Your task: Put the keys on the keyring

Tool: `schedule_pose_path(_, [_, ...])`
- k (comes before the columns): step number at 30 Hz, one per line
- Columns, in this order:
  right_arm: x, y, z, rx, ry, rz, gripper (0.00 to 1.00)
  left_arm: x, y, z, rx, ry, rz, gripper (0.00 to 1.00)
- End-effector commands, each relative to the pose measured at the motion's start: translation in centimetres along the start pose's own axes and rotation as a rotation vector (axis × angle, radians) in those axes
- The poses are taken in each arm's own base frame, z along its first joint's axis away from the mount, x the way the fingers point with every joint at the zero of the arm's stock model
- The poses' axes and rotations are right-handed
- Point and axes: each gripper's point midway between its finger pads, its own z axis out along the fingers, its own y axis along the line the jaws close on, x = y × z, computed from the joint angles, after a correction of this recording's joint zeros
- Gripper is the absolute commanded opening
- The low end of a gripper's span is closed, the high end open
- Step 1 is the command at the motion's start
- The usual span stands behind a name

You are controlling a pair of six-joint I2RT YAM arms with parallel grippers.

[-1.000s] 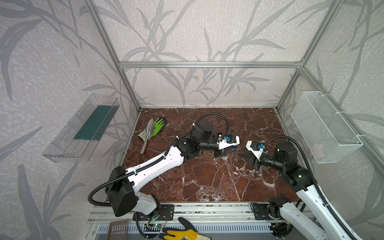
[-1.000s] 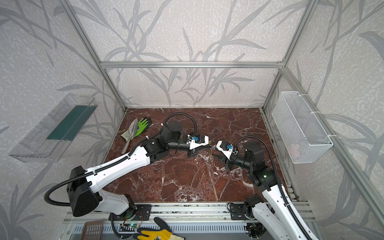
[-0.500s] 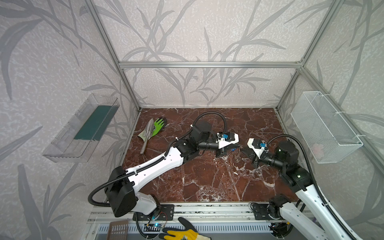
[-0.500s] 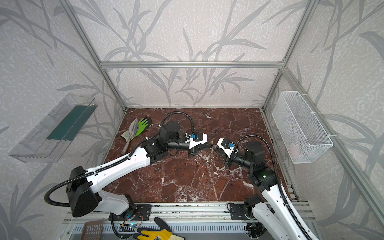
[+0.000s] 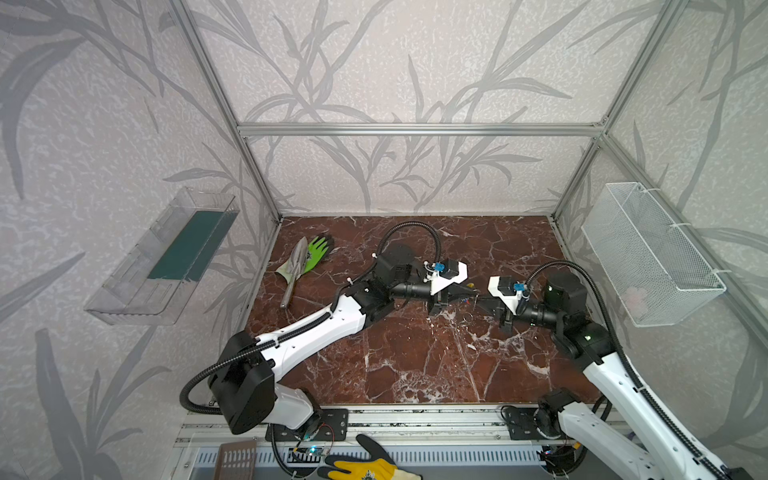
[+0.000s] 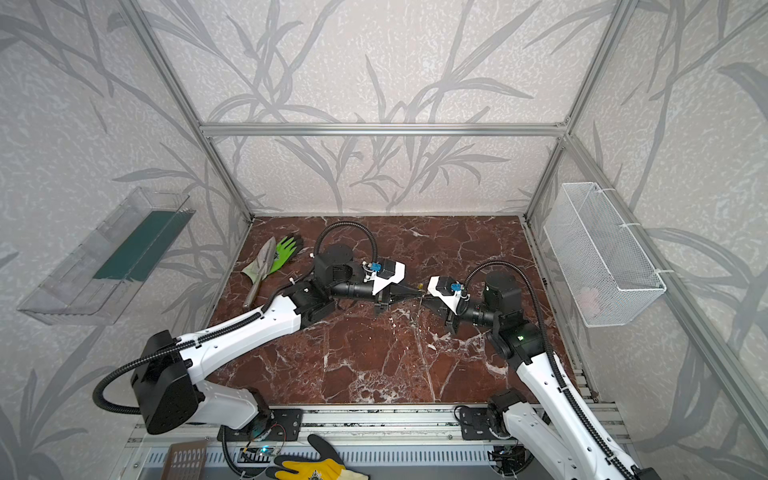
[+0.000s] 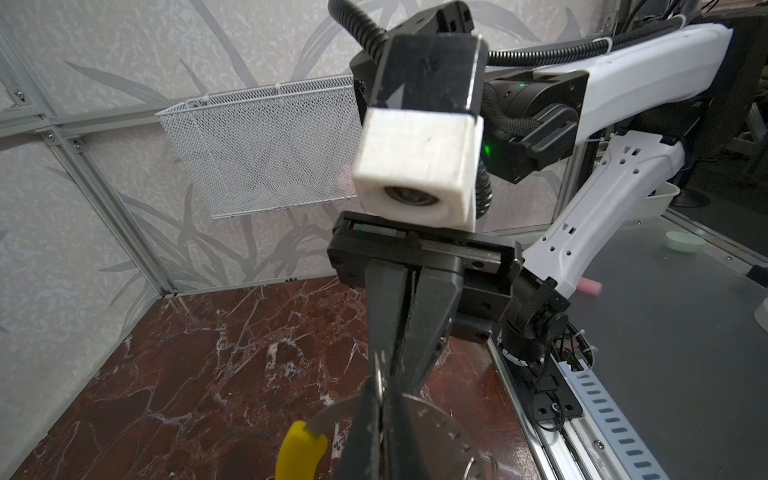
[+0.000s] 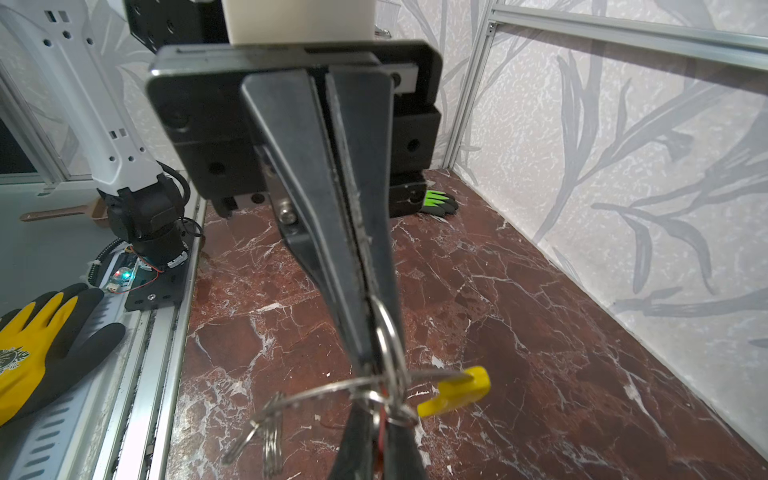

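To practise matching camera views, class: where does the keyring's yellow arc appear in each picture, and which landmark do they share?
In a top view: yellow arc, a speck mid-table beside the left gripper.
In a top view: the same speck.
Left wrist: close up, beside that gripper.
Right wrist: beside that gripper's tip.
Landmark: red marble tabletop.

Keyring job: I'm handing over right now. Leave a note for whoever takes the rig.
Left claw: shut on the thin grey wire keyring with its yellow arc, held above the marble tabletop.
Right claw: shut at the hoop, pinching what looks like the red-orange key tag.
Small steel split rings hang on the hoop.
Done: no key confirmed threaded. Blue-tagged key not visible.
To do: thread both keys.
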Motion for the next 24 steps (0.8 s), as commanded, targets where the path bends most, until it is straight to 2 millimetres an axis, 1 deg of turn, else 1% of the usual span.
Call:
schedule_pose_path(1, [-1.1,0.0,0.1,-0.034,-0.025,-0.029,0.0,-2.7,-0.5,-0.5,0.028,-0.097,0.058,0.0])
schedule_pose_path(2, [-1.1,-0.1,0.2,-0.029,-0.023,-0.031,0.03,-2.7,-0.4,-0.5,0.028,-0.101,0.056,0.0])
schedule_pose_path(4, [-0.9,-0.5,-0.1,0.009,-0.011,-0.044,0.2,-2.6,-0.1,-0.7,0.021,-0.108,0.048,0.0])
schedule_pose_path(5, [-0.8,-0.6,-0.4,0.032,-0.005,-0.053,0.26,-2.5,0.1,-0.8,0.016,-0.107,0.043,0.0])
schedule_pose_path(6, [-0.8,-0.8,-0.8,0.061,-0.004,-0.062,0.3,-2.4,0.2,-0.9,0.012,-0.105,0.041,0.0])
schedule_pose_path(8, [-1.0,-0.8,-1.7,0.097,-0.017,-0.071,0.33,-2.3,0.4,-1.1,0.007,-0.097,0.043,0.0])
schedule_pose_path(11, [-1.7,-0.4,-2.8,0.108,-0.054,-0.089,0.35,-1.7,0.2,-1.1,0.014,-0.065,0.048,0.0])
schedule_pose_path(14, [-2.4,-0.2,-3.1,0.099,-0.077,-0.106,0.35,-1.6,-0.1,-1.1,0.032,-0.056,0.051,0.0])
schedule_pose_path(18, [-3.7,0.0,-3.1,0.064,-0.116,-0.112,0.32,-1.6,-0.2,-1.1,0.037,-0.056,0.052,0.0])
schedule_pose_path(24, [-4.3,-0.3,-2.4,0.021,-0.154,-0.09,0.26,-1.5,-0.4,-1.2,0.041,-0.047,0.047,0.0])
